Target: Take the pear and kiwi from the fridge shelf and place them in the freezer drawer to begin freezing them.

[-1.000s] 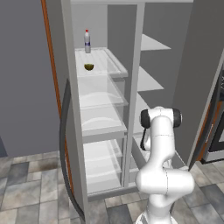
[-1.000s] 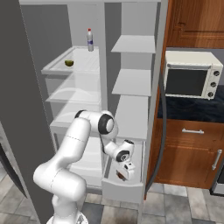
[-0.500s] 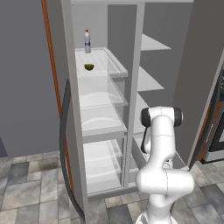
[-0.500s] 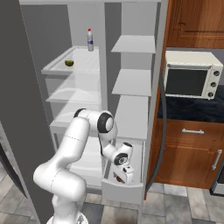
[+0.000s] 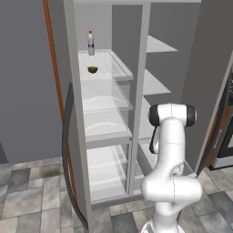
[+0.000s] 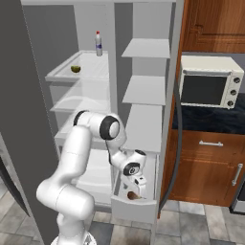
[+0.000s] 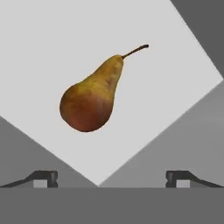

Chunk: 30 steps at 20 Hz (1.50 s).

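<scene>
Open white freezer drawer (image 6: 134, 209) pulled out at the foot of the tall grey fridge, serving as the landmark here.

Inside the drawer, on its pale floor (image 7: 48, 48): yellow-brown pear (image 7: 93, 99) with a reddish-brown blush on its fat end and a thin dark stem. Lies on its side, free of the fingers. Long axis slanted in the hand view, stem toward the upper right, broad bottom toward the lower left. Seen from the right base view as a small brown spot (image 6: 131, 194) low in the drawer.

Just above the pear, reaching down into the drawer: white two-finger gripper (image 6: 135, 186). Jaws spread wide, holding nothing; dark fingertips (image 7: 44, 177) well apart at either side of the hand view, with the pear lying ahead between them.

High above the drawer and to its left: wide flat white fridge shelf (image 5: 114, 63) with a clear raised rim. On it, near the front edge, a small rounded olive-green fruit (image 5: 92, 69), too small to tell its kind. Behind that fruit, at the back of the shelf, an upright white bottle with a red cap (image 5: 90, 43).

Right of the drawer and higher up: cream toaster oven (image 6: 208, 85) on a dark counter over wooden cabinets.
</scene>
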Available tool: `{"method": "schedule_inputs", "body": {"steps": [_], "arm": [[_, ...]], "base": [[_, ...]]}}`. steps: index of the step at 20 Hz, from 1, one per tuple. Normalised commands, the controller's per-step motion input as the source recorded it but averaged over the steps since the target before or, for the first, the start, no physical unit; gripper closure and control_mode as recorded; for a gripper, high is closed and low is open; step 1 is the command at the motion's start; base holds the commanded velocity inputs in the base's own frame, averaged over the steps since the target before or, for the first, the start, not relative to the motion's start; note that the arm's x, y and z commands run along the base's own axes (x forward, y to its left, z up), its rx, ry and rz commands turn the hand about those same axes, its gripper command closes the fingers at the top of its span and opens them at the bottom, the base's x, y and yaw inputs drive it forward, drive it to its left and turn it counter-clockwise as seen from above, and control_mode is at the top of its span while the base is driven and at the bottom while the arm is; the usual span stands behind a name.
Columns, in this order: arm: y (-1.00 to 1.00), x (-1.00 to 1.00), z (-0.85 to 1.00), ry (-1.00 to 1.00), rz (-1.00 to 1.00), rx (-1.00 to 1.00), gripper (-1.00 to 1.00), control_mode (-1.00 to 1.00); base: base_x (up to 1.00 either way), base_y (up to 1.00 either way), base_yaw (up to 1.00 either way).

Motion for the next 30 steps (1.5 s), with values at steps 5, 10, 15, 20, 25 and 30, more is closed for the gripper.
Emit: {"method": "schedule_inputs", "body": {"steps": [5, 10, 15, 20, 25, 30], "arm": [[0.00, 0.00, 0.96, 0.00, 0.00, 0.00, -1.00, -1.00], [0.00, 0.00, 0.99, 0.00, 0.00, 0.00, -1.00, -1.00], [0.00, 0.00, 0.98, 0.00, 0.00, 0.00, -1.00, -1.00], [0.04, -0.03, 1.00, 0.00, 0.00, 0.00, -1.00, -1.00], [0.13, -0.37, 0.77, 0.00, 0.00, 0.00, -1.00, -1.00], [0.35, -0.67, 0.56, -0.01, 0.00, 0.00, -1.00, -1.00]], "base": [[0.00, 0.00, 0.00], [0.00, 0.00, 0.00], [0.00, 0.00, 0.00], [0.00, 0.00, 0.00], [0.00, 0.00, 0.00], [0.00, 0.00, 0.00]]}}
